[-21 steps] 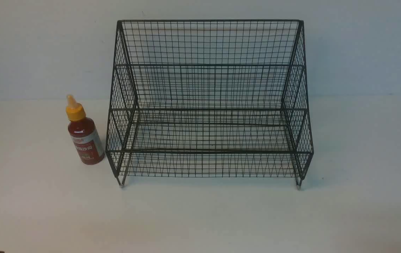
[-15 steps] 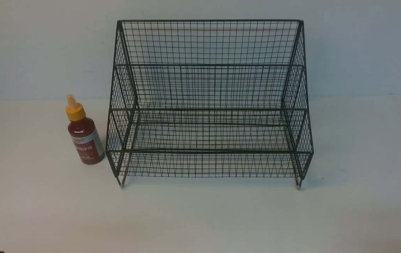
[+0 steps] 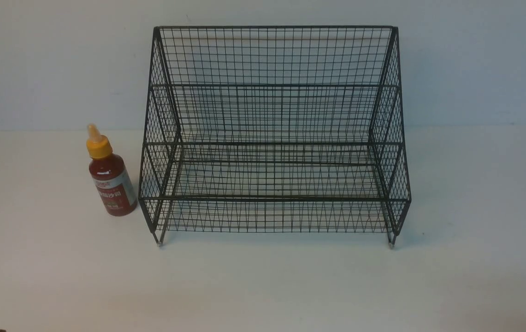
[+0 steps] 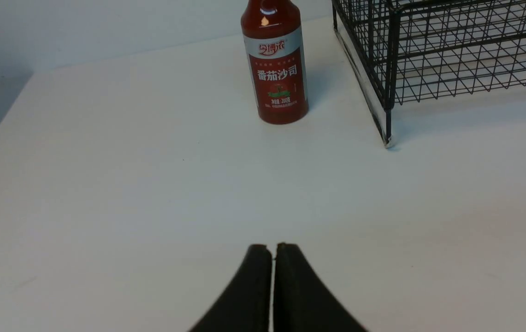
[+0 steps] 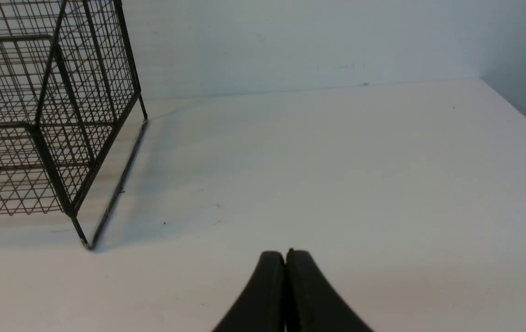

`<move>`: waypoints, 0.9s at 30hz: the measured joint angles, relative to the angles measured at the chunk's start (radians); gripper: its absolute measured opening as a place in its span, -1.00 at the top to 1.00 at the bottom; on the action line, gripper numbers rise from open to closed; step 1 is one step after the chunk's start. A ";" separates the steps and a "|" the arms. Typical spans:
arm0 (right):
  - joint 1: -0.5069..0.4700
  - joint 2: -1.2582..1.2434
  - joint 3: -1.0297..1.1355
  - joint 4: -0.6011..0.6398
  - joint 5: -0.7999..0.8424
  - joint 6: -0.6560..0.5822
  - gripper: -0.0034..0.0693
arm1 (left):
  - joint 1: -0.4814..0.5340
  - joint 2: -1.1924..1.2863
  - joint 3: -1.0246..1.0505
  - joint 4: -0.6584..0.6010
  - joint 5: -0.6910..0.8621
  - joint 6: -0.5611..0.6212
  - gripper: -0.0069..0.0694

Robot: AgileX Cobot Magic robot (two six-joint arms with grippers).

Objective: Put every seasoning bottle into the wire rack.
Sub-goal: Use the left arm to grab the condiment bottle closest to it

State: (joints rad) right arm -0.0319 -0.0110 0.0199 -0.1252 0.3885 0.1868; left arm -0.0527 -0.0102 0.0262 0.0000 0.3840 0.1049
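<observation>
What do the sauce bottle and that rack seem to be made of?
The sauce bottle looks like smooth, glossy clear plastic, though glass is possible: dark red sauce shows through and a highlight sits on its shoulder. Its yellow cap is probably plastic, judging by its even colour. The rack looks like metal wire with a black coating or paint: thin crossing strands inside thicker bars.

Front view: looks forward and down from between the arms, framing the whole rack [image 3: 274,144]. Wrist views: closer and lower, facing forward. Left shares bottle [image 3: 113,184] with front; right shares rack's right side.
</observation>
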 joint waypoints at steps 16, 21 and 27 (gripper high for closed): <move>0.000 0.000 0.000 0.000 0.000 0.000 0.95 | 0.000 0.000 0.003 -0.218 -0.253 -0.044 0.83; 0.000 0.000 0.000 0.000 0.000 0.000 0.95 | 0.000 0.001 0.003 -0.307 -0.622 -0.045 0.83; 0.000 0.000 0.000 0.000 0.000 0.000 0.95 | 0.000 0.167 -0.002 -0.245 -0.812 -0.044 0.83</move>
State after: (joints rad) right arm -0.0319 -0.0110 0.0199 -0.1252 0.3885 0.1868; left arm -0.0527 0.1569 0.0240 -0.2450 -0.4281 0.0613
